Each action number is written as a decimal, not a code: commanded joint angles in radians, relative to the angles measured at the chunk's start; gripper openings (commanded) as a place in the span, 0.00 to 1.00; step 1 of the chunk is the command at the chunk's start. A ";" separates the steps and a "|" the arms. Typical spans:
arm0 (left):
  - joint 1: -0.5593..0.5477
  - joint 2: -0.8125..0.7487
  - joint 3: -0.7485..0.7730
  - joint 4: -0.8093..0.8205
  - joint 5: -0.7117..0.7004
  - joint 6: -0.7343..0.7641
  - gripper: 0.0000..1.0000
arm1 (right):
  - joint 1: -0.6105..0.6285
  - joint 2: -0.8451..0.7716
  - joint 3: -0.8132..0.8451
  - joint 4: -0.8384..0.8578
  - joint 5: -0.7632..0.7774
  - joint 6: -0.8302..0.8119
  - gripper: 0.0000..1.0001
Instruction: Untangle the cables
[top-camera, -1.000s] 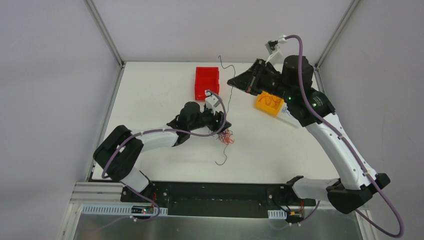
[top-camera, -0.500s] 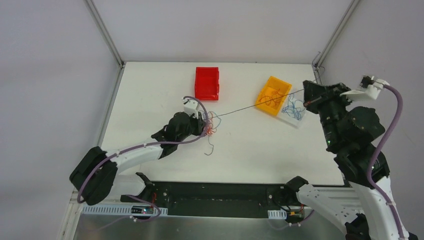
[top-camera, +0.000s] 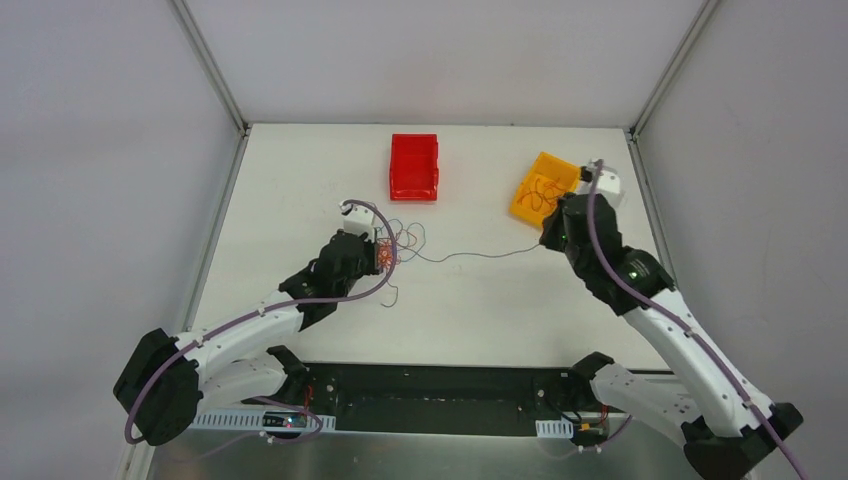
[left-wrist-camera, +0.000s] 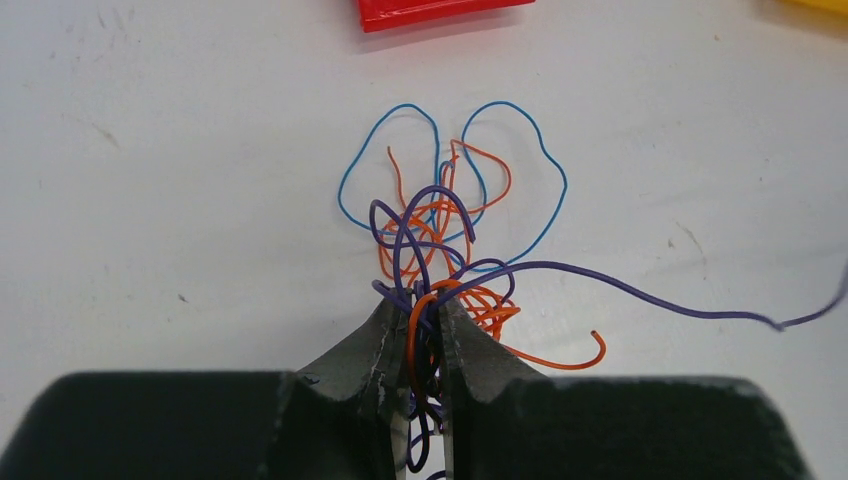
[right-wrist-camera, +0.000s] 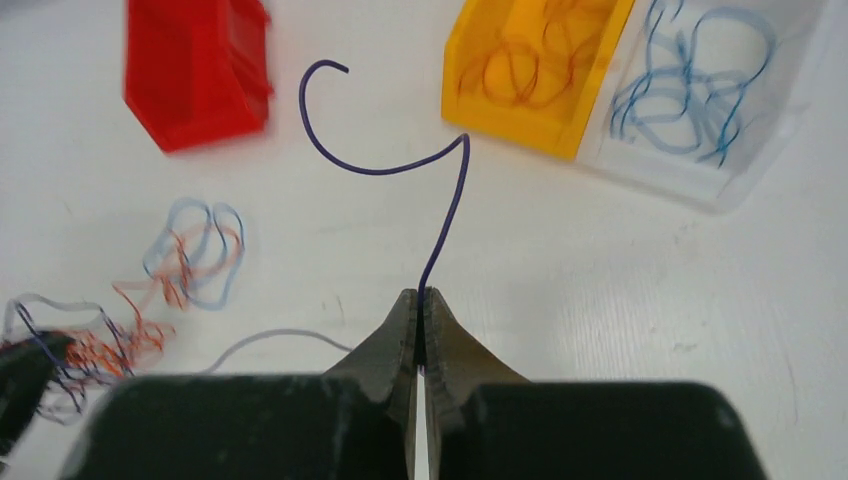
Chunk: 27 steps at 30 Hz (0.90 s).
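The cables are a knot (left-wrist-camera: 440, 230) of thin orange, blue and purple wires on the white table, left of centre (top-camera: 398, 240). My left gripper (left-wrist-camera: 420, 305) is shut on the near end of this knot, with orange and purple strands pinched between its fingers. It sits at the knot's left side (top-camera: 383, 256). One purple cable (top-camera: 470, 255) trails slack from the knot across the table to my right gripper (top-camera: 545, 240). The right gripper (right-wrist-camera: 418, 295) is shut on that purple cable (right-wrist-camera: 445, 215), whose free end curls up ahead of the fingertips.
A red bin (top-camera: 414, 165) stands at the back centre. A yellow bin (right-wrist-camera: 530, 75) holding orange wires sits at the back right (top-camera: 540, 190). Beside it is a clear bin (right-wrist-camera: 700, 100) holding blue wires. Frame posts rise at the table's back corners.
My left gripper has shut on the knot and drawn back leftward. My right arm swung down and inward with the purple cable, which was taut and now lies slack.
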 joint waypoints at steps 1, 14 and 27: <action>0.006 0.004 -0.002 0.022 0.085 0.058 0.13 | -0.004 0.101 -0.073 -0.074 -0.269 -0.004 0.04; 0.006 0.004 -0.041 0.113 0.216 0.098 0.13 | 0.043 0.291 -0.122 0.156 -0.752 -0.062 0.84; 0.006 -0.076 -0.086 0.163 0.338 0.128 0.16 | 0.237 0.577 -0.068 0.623 -0.848 -0.213 0.66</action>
